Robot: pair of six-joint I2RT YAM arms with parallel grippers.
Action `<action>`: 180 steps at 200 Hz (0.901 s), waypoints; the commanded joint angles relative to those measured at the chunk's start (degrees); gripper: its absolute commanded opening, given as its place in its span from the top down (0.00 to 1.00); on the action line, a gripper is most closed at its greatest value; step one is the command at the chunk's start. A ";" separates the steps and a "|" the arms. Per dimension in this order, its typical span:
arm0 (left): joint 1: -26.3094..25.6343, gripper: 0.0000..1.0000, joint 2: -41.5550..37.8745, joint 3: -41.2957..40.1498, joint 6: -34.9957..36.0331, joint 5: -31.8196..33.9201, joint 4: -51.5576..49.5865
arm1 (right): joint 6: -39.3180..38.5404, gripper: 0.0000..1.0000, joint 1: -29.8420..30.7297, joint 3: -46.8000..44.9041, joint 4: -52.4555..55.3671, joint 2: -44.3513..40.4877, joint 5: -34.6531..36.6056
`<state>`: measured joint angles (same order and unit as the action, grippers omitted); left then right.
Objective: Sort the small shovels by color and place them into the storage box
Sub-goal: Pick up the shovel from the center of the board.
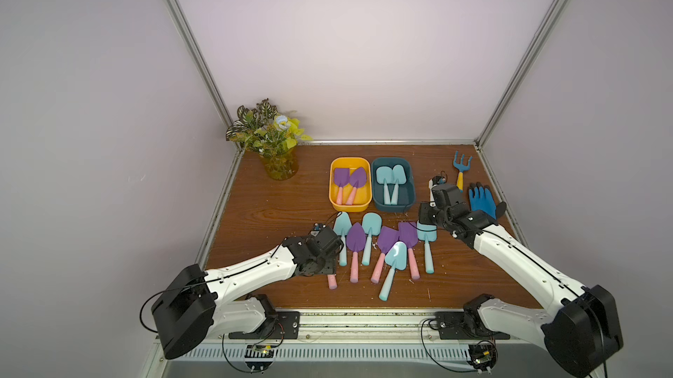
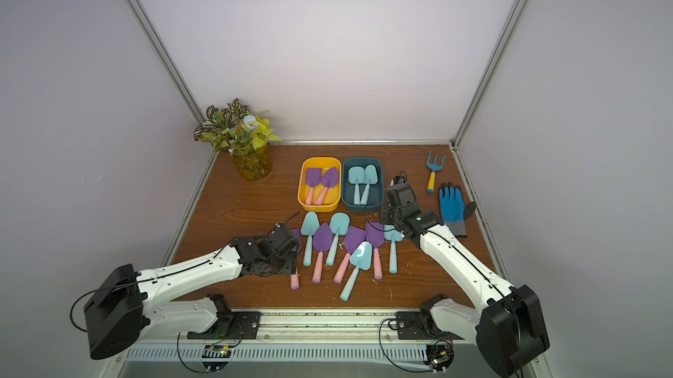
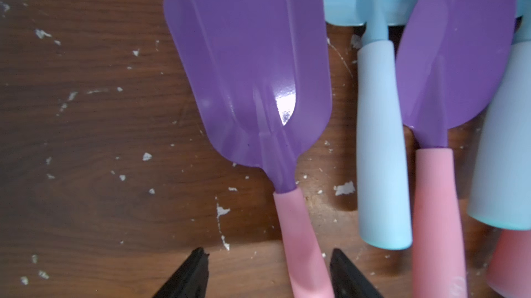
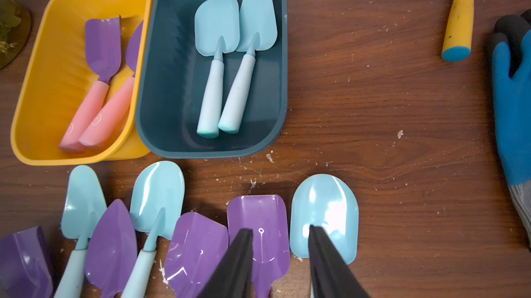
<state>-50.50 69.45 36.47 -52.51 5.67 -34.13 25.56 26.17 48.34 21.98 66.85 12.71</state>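
Two storage boxes stand side by side at the back of the table. The yellow box (image 1: 350, 208) holds two purple shovels (image 1: 349, 179) and the teal box (image 1: 392, 208) holds two light-blue shovels (image 1: 391, 175). Several more purple and light-blue shovels (image 1: 386, 245) lie in a row in front of the boxes. My left gripper (image 3: 267, 256) is open low over the table, its fingers either side of the pink handle of the leftmost purple shovel (image 3: 250, 75). My right gripper (image 4: 280, 232) hangs open above a purple blade (image 4: 270, 216) and a light-blue blade (image 4: 330, 201), holding nothing.
A plant in a yellow vase (image 1: 278, 165) stands at the back left. A blue rake with a yellow handle (image 1: 461, 170) and a blue glove (image 1: 482, 201) lie along the right edge, behind my right arm. White flecks are scattered over the wooden table (image 1: 276, 208).
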 commanded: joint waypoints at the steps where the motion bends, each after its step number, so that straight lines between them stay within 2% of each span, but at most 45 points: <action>1: -1.39 0.32 1.05 -0.68 -1.19 0.11 0.63 | 0.73 0.61 -0.14 0.84 -0.71 -0.98 -0.44; 114: -3.79 0.38 4.71 -1.76 -3.66 0.13 3.03 | 0.63 0.61 -0.15 -0.31 -1.15 -1.46 -0.06; 180: -3.82 0.48 5.60 -1.62 -3.30 1.97 2.84 | 0.39 0.61 -0.17 -0.56 -1.36 -1.37 0.47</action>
<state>-53.67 74.54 34.61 -55.77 5.74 -30.79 25.56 26.17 48.16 21.98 66.83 12.75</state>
